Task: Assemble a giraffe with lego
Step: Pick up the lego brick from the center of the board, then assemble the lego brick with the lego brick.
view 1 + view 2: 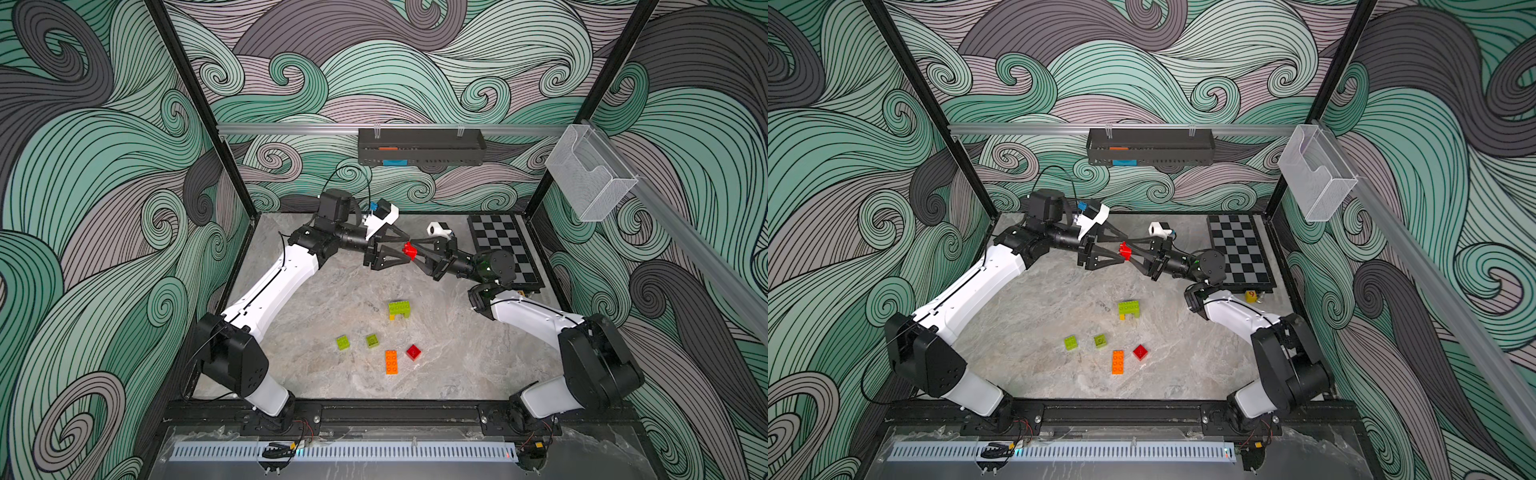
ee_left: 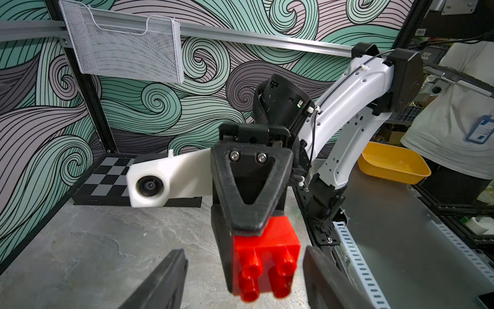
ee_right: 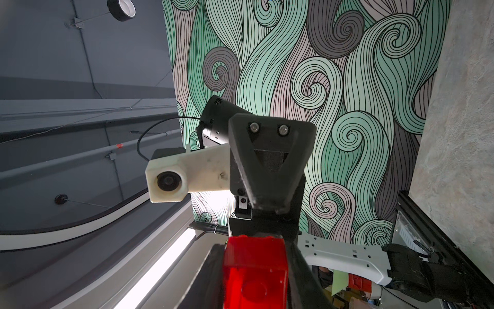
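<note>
Marbled tabletop below | my right gripper gripped red studded plastic brick | my left gripper stood open around it, untouching

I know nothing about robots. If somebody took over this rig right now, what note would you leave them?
Right gripper: jaws shut on a red brick, held in the air.
Left gripper: jaws open on either side of that brick, not touching it.
On the table: giraffe body, green on yellow and green legs; a green brick, a second green brick, an orange brick, a second red brick, all loose.
Done: body and legs joined.
Left: probably the brick handover, then neck and head.
</note>
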